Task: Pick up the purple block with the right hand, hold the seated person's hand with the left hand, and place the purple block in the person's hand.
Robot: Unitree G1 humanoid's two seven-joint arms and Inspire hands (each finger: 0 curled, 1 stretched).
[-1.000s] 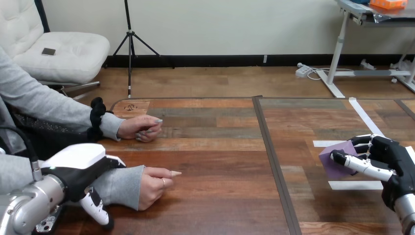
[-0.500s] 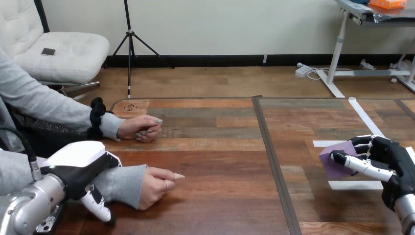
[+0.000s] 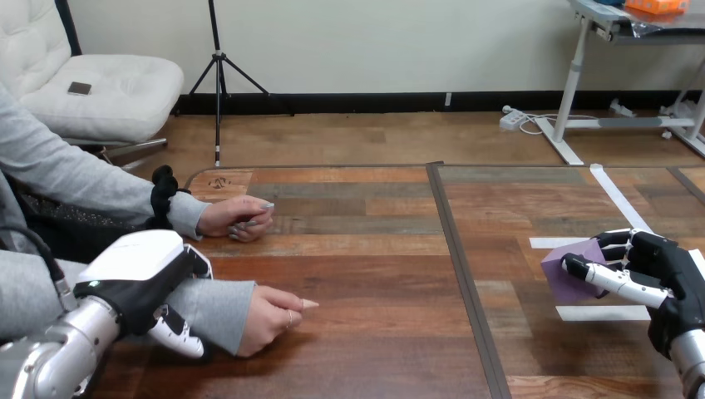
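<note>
Left hand (image 3: 137, 278) lies over the person's sleeved forearm (image 3: 220, 303), thumb down its near side, fingers over its far side, gripping it. Person's near hand (image 3: 270, 317) is just right of it, loosely fisted on the table (image 3: 374, 274). Person's far hand (image 3: 239, 218) rests beyond the left hand. Far right, the right hand (image 3: 669, 278) pinches the block (image 3: 557, 283) between thumb and fingers. The block is at that hand's left, near the tape (image 3: 603, 314).

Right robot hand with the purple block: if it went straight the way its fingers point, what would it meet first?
The right robot hand, curled round the purple cubic block, points toward the view's left. Bare wooden table lies ahead; first met is probably the person's nearer hand, though depth is unclear.
</note>
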